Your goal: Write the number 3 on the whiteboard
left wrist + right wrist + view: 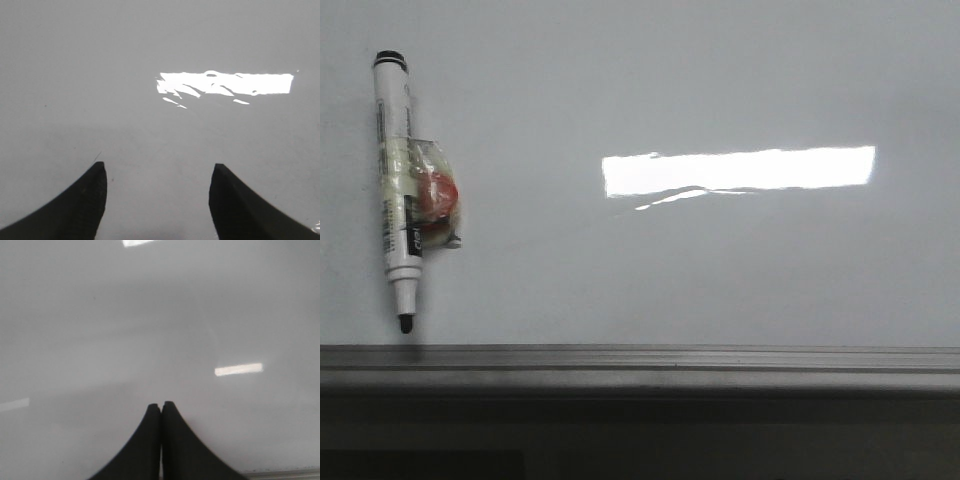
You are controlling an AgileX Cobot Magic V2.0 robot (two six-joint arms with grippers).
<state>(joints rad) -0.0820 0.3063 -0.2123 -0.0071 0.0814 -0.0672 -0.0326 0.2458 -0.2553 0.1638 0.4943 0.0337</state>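
Observation:
The whiteboard [680, 270] fills the front view, glossy white with a bright rectangle of reflected light and a grey rail [640, 360] along its near edge. No number 3 shows on it in any view. A white marker [396, 190] with a black tip lies uncapped at the left of the board, tip toward the rail, wrapped in clear tape with an orange lump. My left gripper [157, 170] is open and empty over bare board. My right gripper [161, 406] is shut with nothing between its fingers, over bare board. Neither gripper shows in the front view.
The grey rail also shows at the edge of the right wrist view [285, 473]. Below the rail in the front view is a dark area [640, 440].

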